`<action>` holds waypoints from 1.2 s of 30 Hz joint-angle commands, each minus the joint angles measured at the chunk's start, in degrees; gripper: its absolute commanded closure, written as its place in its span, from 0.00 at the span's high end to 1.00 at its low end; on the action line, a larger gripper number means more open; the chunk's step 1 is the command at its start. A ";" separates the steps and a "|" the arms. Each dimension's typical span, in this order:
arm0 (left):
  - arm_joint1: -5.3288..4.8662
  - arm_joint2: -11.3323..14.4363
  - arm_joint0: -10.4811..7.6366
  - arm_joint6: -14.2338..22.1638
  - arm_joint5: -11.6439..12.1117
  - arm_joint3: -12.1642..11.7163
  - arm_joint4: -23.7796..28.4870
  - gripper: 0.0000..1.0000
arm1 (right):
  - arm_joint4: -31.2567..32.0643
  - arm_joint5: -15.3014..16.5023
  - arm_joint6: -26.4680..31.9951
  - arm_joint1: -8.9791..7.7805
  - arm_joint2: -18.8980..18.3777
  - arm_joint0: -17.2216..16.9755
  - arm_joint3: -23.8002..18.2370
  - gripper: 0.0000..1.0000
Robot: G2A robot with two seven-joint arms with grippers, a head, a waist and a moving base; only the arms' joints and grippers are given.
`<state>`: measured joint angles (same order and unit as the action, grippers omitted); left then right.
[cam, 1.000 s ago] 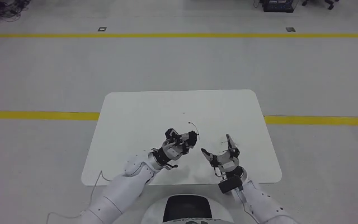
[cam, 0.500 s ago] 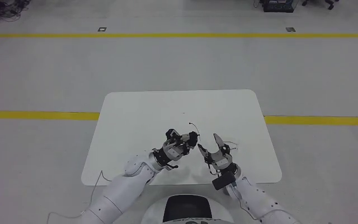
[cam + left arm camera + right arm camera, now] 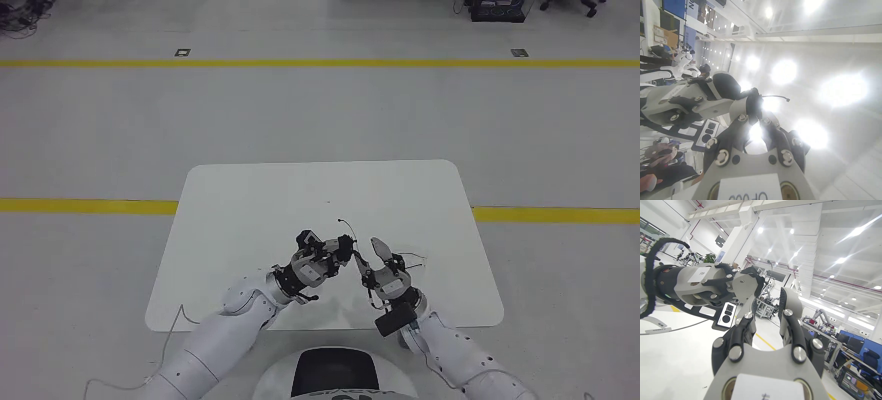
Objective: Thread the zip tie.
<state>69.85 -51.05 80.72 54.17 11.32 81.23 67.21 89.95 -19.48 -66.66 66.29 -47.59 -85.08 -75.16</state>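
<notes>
– White surface [image 3: 230,200] is sitting on a pale grey floor [image 3: 320,110], with yellow lines [image 3: 90,205] running across it. What is happening above the surface?
– Both arms are hanging over its middle, toward the near edge. The left tool [image 3: 343,247] is pinching the zip tie [image 3: 344,226], its fingers closed tight on the strap.
– How is the zip tie lying?
– It is sticking out past the closed fingertips as a thin black strand, lifted off the surface and curving toward the far edge. From the left wrist, the zip tie [image 3: 775,96] is arching away from the left tool [image 3: 754,106] and ending in a small dark tip.
– And the other arm?
– The right tool [image 3: 368,256] is hovering just beside the left one, on the side of the right edge, with its fingers standing partly apart and gripping nothing. From the right wrist, the right tool [image 3: 767,303] is showing a clear gap between its ribbed pads. The left tool [image 3: 758,280] is sitting just beyond them, with the zip tie [image 3: 770,271] rising thinly from it.
– Are the two tools touching?
– I cannot tell; they are sitting very close
</notes>
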 commanded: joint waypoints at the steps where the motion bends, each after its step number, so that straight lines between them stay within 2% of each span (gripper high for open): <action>1: 0.00 0.00 0.00 0.00 0.00 0.00 0.00 0.00 | 0.00 0.00 0.06 0.00 0.14 0.19 -0.04 0.23; 14: 0.00 0.00 0.00 0.00 0.00 0.00 0.00 0.00 | 0.00 0.00 0.51 0.05 1.06 1.09 -0.03 0.13; 16: 0.00 0.00 0.00 0.00 0.00 0.00 0.00 0.00 | 0.00 0.00 0.55 0.07 1.15 1.18 0.02 0.10; 19: 0.00 0.00 0.00 0.00 0.00 0.00 0.00 0.00 | 0.00 0.00 0.53 0.08 1.23 1.30 0.13 0.00; 36: 0.00 0.00 0.00 0.00 0.00 0.00 0.00 0.00 | 0.00 0.00 0.37 -0.03 0.46 0.25 0.45 0.00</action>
<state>69.85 -51.05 80.72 54.17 11.32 81.23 67.21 89.95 -19.48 -66.25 66.26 -47.06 -84.75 -74.74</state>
